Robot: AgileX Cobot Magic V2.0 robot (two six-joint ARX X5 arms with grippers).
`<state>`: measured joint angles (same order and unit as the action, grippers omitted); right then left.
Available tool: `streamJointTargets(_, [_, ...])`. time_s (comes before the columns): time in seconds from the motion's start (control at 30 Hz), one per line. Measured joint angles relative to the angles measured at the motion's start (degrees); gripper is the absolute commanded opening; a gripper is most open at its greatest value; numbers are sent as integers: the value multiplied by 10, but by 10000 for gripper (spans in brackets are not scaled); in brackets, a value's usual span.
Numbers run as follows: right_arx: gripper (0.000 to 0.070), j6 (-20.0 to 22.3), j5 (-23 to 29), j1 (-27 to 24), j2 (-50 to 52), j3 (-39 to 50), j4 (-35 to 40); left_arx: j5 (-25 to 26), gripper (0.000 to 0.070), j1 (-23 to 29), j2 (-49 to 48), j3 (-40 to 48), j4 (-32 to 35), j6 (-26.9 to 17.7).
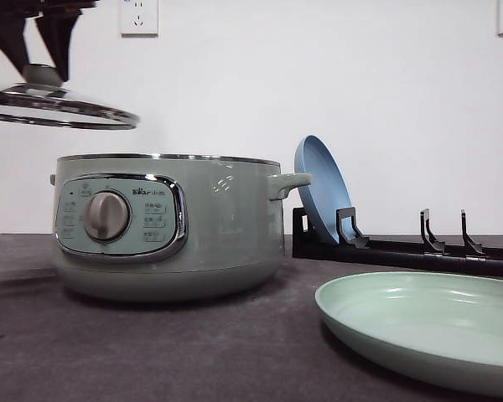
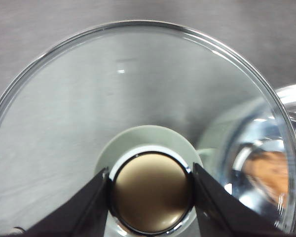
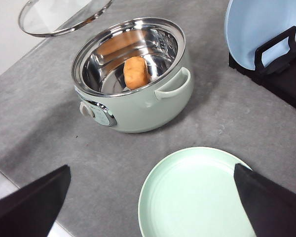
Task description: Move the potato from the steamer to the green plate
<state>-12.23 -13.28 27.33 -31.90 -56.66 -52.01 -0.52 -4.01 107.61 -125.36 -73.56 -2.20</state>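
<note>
The table (image 1: 151, 352) is a dark grey textured surface carrying all items.

The steamer (image 1: 168, 226) stands uncovered on the table, control panel and dial facing the front camera. In the right wrist view its polished inner bowl is exposed.

The green plate (image 1: 427, 327) lies flat on the table at roughly 4 o'clock from the steamer in the front view, near it but not touching. Its surface is bare.

The glass lid (image 1: 59, 109) is held in the air, level with a slight tilt, at 11 o'clock from the steamer in the front view and clear of the rim.

The blue plate (image 1: 321, 188) stands on edge in a black rack (image 1: 402, 247) at 3 o'clock from the steamer, behind the green plate.

The potato (image 3: 136, 72) lies inside the steamer bowl, on its floor near the centre.

The left gripper (image 2: 150, 192) is clenched on the lid knob (image 2: 150, 197), one finger on each side.

The right gripper (image 3: 153, 197) is released, fingers spread wide and holding nothing, hovering above the green plate.
</note>
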Motion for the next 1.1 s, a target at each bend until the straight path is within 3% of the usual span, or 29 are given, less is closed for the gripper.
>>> streamJointTargets(0.23, [700,0,-9,0,-37,-1,0,0,0,18,0,0,0,0])
streamJointTargets(0.47, [700,21,-59,0,-179,-62,0,1,0,18,0,0,0,0])
streamJointTargets(0.93, [700,67,-59,79,-585,-384,-40,1,0,18,0,0,0,2])
streamJointTargets(1.1, [700,87,-37,109,-722,-516,-64,1,0,18,0,0,-1,4])
